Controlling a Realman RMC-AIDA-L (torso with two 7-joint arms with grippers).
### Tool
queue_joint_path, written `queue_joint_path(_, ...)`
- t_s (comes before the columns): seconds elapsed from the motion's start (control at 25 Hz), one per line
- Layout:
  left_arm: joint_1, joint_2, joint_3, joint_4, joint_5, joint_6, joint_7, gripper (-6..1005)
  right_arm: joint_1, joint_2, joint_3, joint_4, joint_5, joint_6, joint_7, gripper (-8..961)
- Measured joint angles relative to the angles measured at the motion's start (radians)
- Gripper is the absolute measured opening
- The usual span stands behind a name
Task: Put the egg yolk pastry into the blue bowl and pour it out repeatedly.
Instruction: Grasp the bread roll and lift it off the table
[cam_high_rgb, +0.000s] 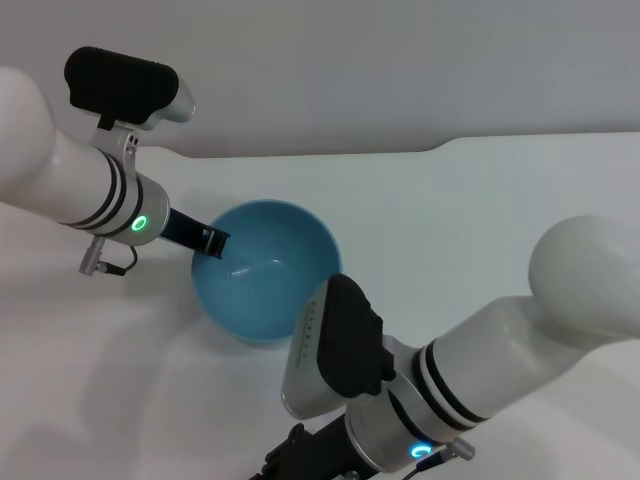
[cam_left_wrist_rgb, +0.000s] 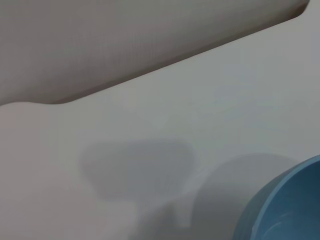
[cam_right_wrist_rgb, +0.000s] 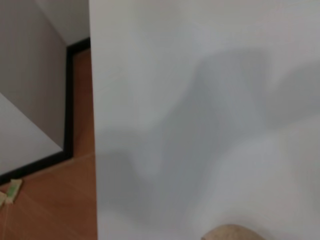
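The blue bowl (cam_high_rgb: 268, 270) stands on the white table in the middle of the head view, and its inside looks empty. My left gripper (cam_high_rgb: 211, 240) reaches in from the left, its dark fingers closed over the bowl's left rim. The left wrist view catches just a piece of the bowl's (cam_left_wrist_rgb: 285, 212) rim. My right gripper (cam_high_rgb: 292, 458) is low at the front of the table, in front of the bowl and mostly cut off by the picture's edge. The egg yolk pastry (cam_right_wrist_rgb: 232, 233) shows only in the right wrist view, as a tan dome on the table.
The white table (cam_high_rgb: 480, 210) runs wide around the bowl, and its back edge (cam_high_rgb: 300, 152) meets a grey wall. In the right wrist view the table's side edge (cam_right_wrist_rgb: 93, 150) drops to a brown floor (cam_right_wrist_rgb: 55, 200).
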Motion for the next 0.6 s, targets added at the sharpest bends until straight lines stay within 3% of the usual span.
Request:
queue_joint_path(0.24,-0.001,-0.002,0.000,0.000,-0.002,0.000,0.000,12,0.003,0.000,0.000,0.018,0.011,0.001,0.002,487)
queue_joint_path(0.48,-0.002,-0.002,0.000,0.000,-0.002,0.002,0.000,12,0.019,0.000,0.001,0.058,0.016,0.011,0.045,414)
queue_joint_path(0.6,-0.002,-0.002,0.000,0.000,-0.002,0.003,0.000,12,0.017,0.000,-0.001,0.061,0.016,0.012,0.045,286)
